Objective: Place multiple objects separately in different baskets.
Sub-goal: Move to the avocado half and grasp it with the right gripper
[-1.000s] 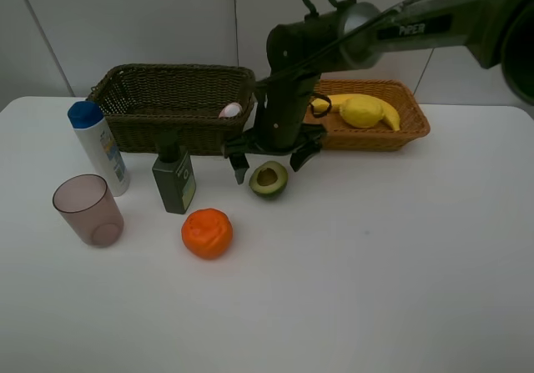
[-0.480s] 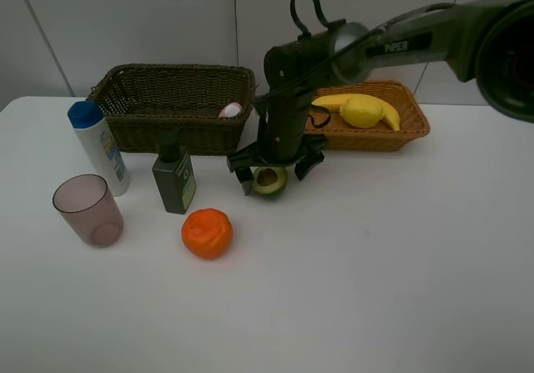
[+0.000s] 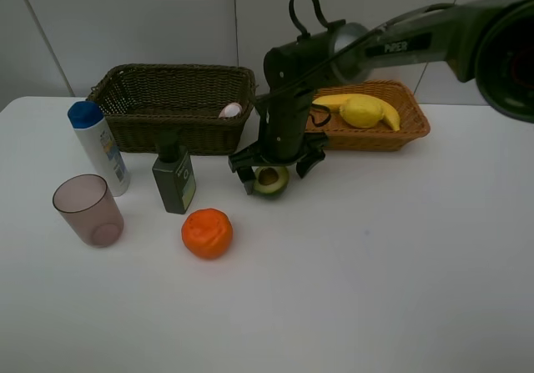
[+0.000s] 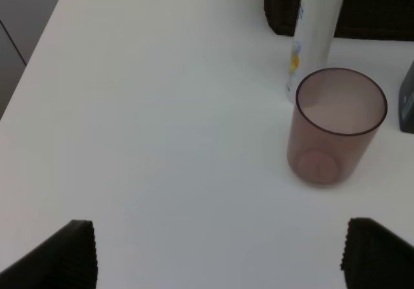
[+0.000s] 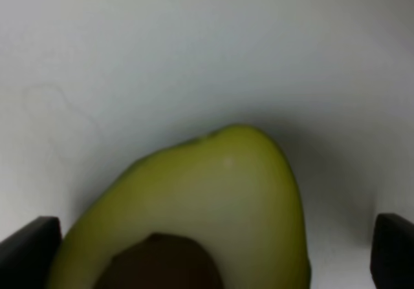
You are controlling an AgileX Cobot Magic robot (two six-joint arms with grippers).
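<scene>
My right gripper (image 3: 274,171) is down at the table and open, one finger on each side of the avocado half (image 3: 269,182). In the right wrist view the avocado half (image 5: 194,211) lies cut side up between the dark fingertips (image 5: 29,250), the left one right against it, the right one apart from it. The orange (image 3: 207,233), dark green bottle (image 3: 173,181), white blue-capped bottle (image 3: 98,143) and mauve cup (image 3: 88,209) stand on the left. Banana (image 3: 334,101) and lemon (image 3: 363,111) lie in the orange-tan basket (image 3: 413,128). My left gripper (image 4: 223,256) hangs open, short of the cup (image 4: 336,127).
The dark olive-brown basket (image 3: 167,131) stands at the back left, with a small, rounded, pale pinkish object (image 3: 231,110) inside its right end. The right arm reaches in from the upper right, over the tan basket. White tabletop (image 3: 375,264) spreads across the front and right.
My right gripper has come down over the avocado half, so its open fingers now straddle it. Over the last half second it has hardly moved. Nothing else has shifted.
</scene>
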